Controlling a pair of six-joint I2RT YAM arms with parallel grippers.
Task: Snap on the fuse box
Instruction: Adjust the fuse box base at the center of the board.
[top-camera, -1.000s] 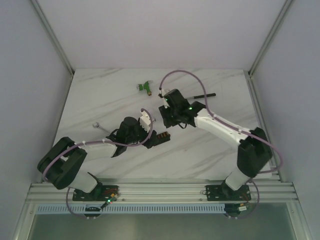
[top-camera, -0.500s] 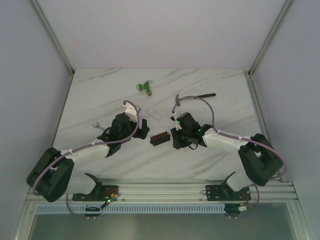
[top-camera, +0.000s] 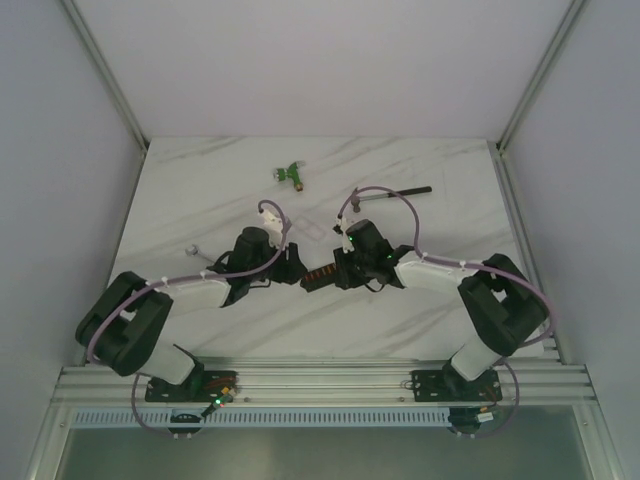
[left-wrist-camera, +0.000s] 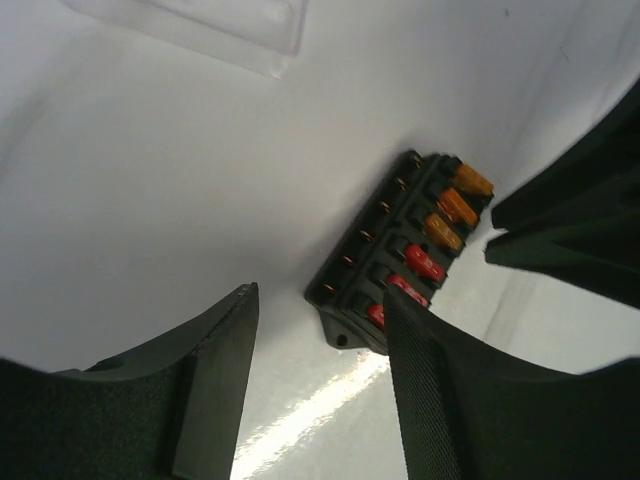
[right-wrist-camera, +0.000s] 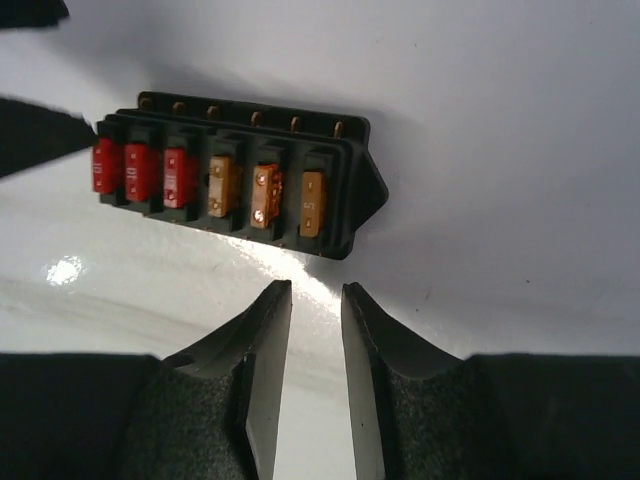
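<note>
Near the middle of the white marbled table (top-camera: 200, 200), lying flat and slanted: the fuse box (top-camera: 320, 274), black, uncovered, with three red and three orange fuses in one row. At its left end the left gripper (top-camera: 292, 264), jaws apart; in the left wrist view one finger (left-wrist-camera: 425, 390) overlapping the near red end of the box, the other finger (left-wrist-camera: 215, 380) well to the side over bare table, so clamped on nothing. At its right end the right gripper (top-camera: 342, 268), jaws almost together with only a narrow slit, nothing inside, tips just short of the box by its orange end. A little behind the box and apart from it, the clear lid (top-camera: 312, 231). Farther back, a hammer (top-camera: 410, 190) and a small green part (top-camera: 291, 174).
</note>
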